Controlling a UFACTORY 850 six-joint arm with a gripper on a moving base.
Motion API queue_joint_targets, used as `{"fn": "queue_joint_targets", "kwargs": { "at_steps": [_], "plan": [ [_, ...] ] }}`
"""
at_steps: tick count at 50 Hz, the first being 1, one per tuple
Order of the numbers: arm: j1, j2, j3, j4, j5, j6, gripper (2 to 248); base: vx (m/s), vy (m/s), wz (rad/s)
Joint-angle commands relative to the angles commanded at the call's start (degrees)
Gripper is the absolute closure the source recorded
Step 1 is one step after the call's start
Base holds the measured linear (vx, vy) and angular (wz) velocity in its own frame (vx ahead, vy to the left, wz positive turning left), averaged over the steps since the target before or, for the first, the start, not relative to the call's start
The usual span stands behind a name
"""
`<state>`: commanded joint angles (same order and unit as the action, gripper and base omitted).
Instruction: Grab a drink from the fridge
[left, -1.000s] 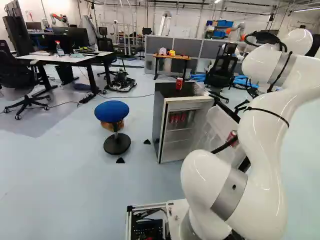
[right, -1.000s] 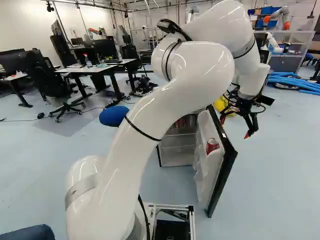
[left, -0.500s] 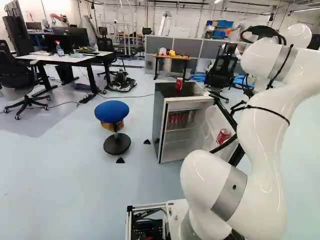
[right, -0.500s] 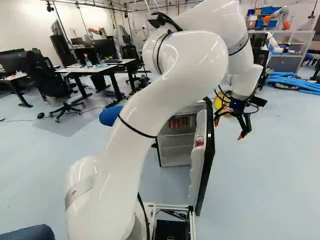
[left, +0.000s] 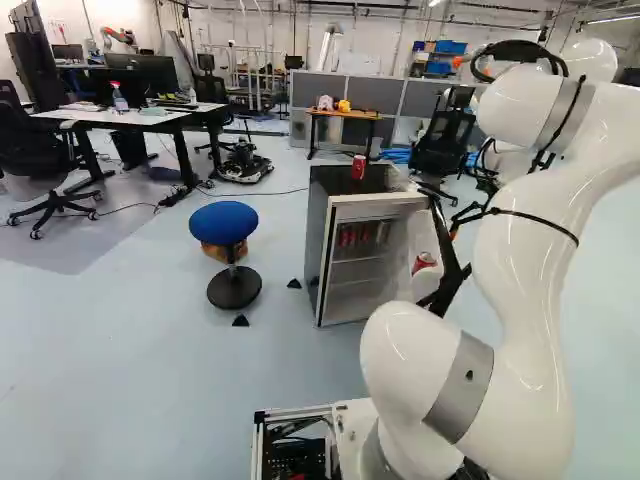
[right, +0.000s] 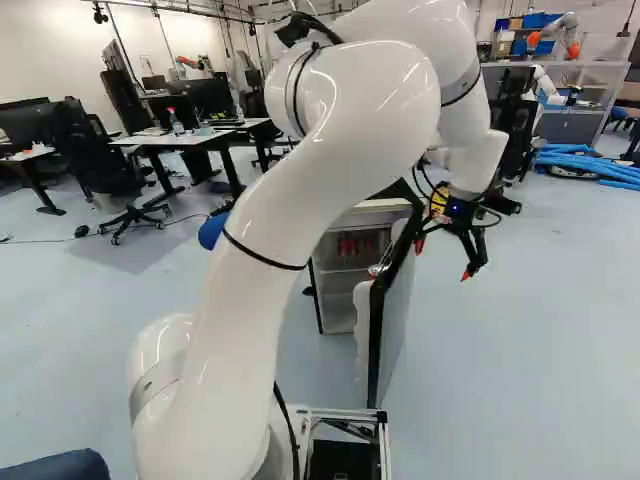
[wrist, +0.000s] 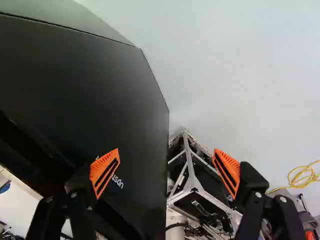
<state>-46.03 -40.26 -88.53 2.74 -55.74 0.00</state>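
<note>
Claw (wrist: 166, 152) is hanging open, with its two orange pads wide apart and nothing between them. It is pointing down, just to the right of the fridge (left: 316, 235), so the fridge is sitting off to the claw's left. Right in the way, the door (right: 395, 325) is standing part open at the front of the fridge. The claw is facing the outside of the door, and the drinks are waiting on the other side. Whether a pad is touching the door, the pictures are not showing.

I am guessing that the next move is going left, pushing the door toward the fridge to shut it. If the claw is wanting a drink instead, it is needing to go around, because a straight reach is just bumping the door.

The door can (left: 424, 262) is sitting inside the door, looking red and white, and a hard push is maybe making it wobble. More red cans (left: 355, 236) are standing in a row, high up inside the fridge. The top can (left: 358, 167) is standing up tall on top of the fridge, looking red. Maybe it is being the picked drink already.
</note>
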Motion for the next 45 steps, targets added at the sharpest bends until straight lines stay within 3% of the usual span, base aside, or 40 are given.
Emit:
{"fn": "queue_joint_targets", "kwargs": {
  "at_steps": [45],
  "plan": [
    [4.67,5.58,9.56,0.0,0.0,0.0,3,0.0,0.0,0.0]
  ]
}}
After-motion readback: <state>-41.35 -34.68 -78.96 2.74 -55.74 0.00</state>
